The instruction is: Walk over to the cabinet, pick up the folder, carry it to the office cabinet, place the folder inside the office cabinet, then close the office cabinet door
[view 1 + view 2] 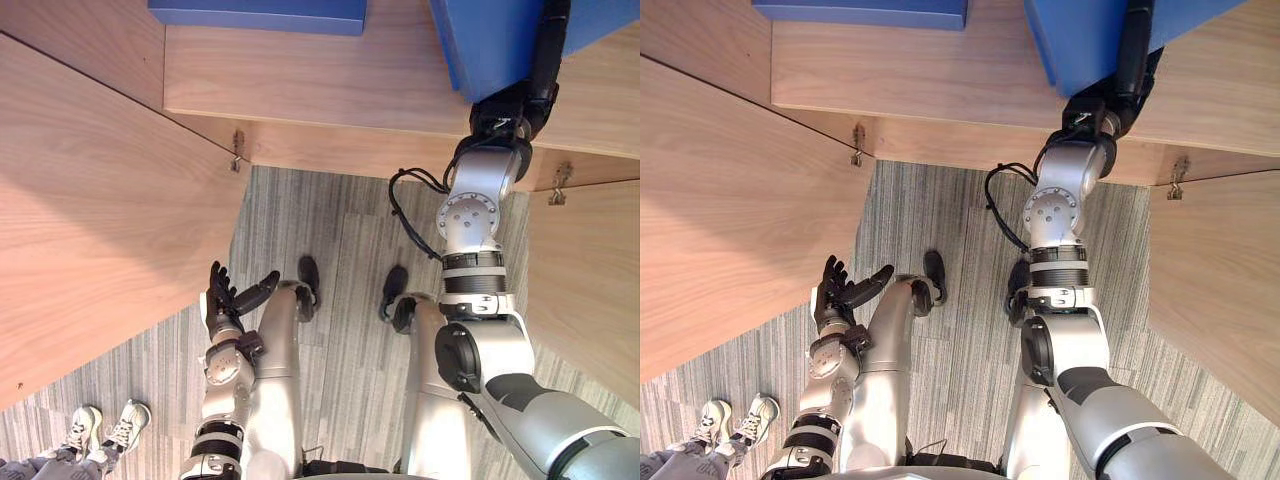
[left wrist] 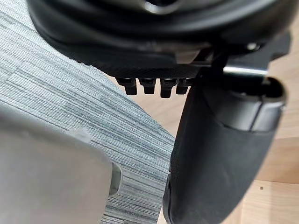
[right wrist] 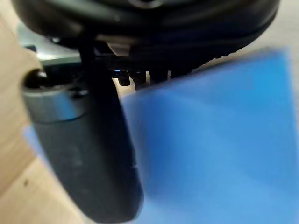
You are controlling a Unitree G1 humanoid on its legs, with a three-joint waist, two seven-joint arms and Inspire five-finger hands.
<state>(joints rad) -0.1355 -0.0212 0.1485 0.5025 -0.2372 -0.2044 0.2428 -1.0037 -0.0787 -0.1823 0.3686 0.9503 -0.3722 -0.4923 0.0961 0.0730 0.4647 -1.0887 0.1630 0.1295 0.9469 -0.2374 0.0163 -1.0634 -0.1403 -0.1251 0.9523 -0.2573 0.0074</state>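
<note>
Cabinet doors (image 1: 90,200) stand open either side of shelf (image 1: 330,80). Folder (image 1: 490,40) at shelf's right end, right hand (image 1: 535,90) opening at its near edge. Left hand (image 1: 225,300) well below shelf, fingers relaxed, open. Folder prob. light, stiff, slick cover – grip deep nr spine, w/ thumb flat, so it won't swing

I seem to be in an office. Under me lies grey striped carpet tile (image 1: 340,240). Before me stands a light wood-veneer cabinet (image 1: 350,90), its plain flat doors (image 1: 90,200) swung wide on small metal hinges (image 1: 238,150), with a flat blue folder (image 1: 260,14) on its shelf.
</note>
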